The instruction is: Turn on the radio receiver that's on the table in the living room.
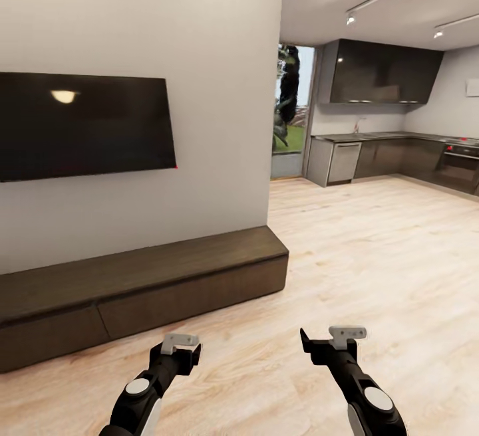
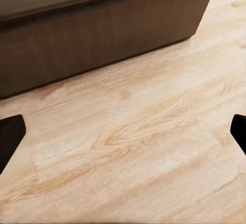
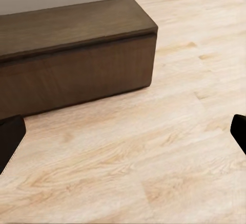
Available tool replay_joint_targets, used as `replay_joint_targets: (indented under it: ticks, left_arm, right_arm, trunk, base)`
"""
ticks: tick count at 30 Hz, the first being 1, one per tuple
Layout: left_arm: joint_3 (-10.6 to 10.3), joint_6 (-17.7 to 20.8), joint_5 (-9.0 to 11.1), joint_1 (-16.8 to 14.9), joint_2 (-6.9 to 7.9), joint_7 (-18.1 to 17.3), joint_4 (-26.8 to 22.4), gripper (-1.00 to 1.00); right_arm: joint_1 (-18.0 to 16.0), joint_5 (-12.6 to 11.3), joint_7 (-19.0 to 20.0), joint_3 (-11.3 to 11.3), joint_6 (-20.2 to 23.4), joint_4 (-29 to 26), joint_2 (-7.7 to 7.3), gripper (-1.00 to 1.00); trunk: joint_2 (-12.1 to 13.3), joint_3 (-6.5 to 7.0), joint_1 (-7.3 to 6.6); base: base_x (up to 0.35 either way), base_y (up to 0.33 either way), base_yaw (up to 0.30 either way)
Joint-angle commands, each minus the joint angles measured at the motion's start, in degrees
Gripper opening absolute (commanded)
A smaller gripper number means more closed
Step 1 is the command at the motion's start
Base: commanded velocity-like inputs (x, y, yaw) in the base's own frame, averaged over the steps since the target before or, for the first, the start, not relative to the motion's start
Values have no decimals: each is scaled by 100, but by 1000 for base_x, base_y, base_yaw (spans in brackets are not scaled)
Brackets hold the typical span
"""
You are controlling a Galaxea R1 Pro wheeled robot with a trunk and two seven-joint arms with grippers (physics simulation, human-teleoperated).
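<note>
A television (image 1: 83, 125) hangs above the bench (image 1: 140, 286); the kitchen (image 1: 392, 150) lies far right.

A light wood floor (image 1: 372, 250) runs from near to the far right kitchen. On it, at left against the wall, stands a long dark bench (image 1: 146, 290), its top bare.

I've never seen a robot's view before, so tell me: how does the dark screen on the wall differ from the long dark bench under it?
The screen hangs flat on the wall; the bench sits low on the wood floor. The screen is glossy black and mirrors a lamp; the bench is matt brown with wood grain. The screen is a thin panel; the bench is a deep box with a top ledge. Both are dark, long and rectangular.
</note>
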Motion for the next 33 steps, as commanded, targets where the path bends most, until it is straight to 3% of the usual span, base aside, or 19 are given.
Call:
replay_joint_targets:
  ticks: [1, 33]
  left_arm:
    - [0, 0, -1, 0, 0, 0, -1, 100]
    - [-1, 0, 1, 0, -7, 0, 15, 100]
  right_arm:
    - [0, 0, 0, 0, 0, 0, 0, 100]
    - [1, 0, -9, -3, 0, 0, 0, 100]
  trunk:
    - [0, -4, 0]
    - [0, -120, 0]
  base:
    - [0, 0, 278]
    - [0, 0, 278]
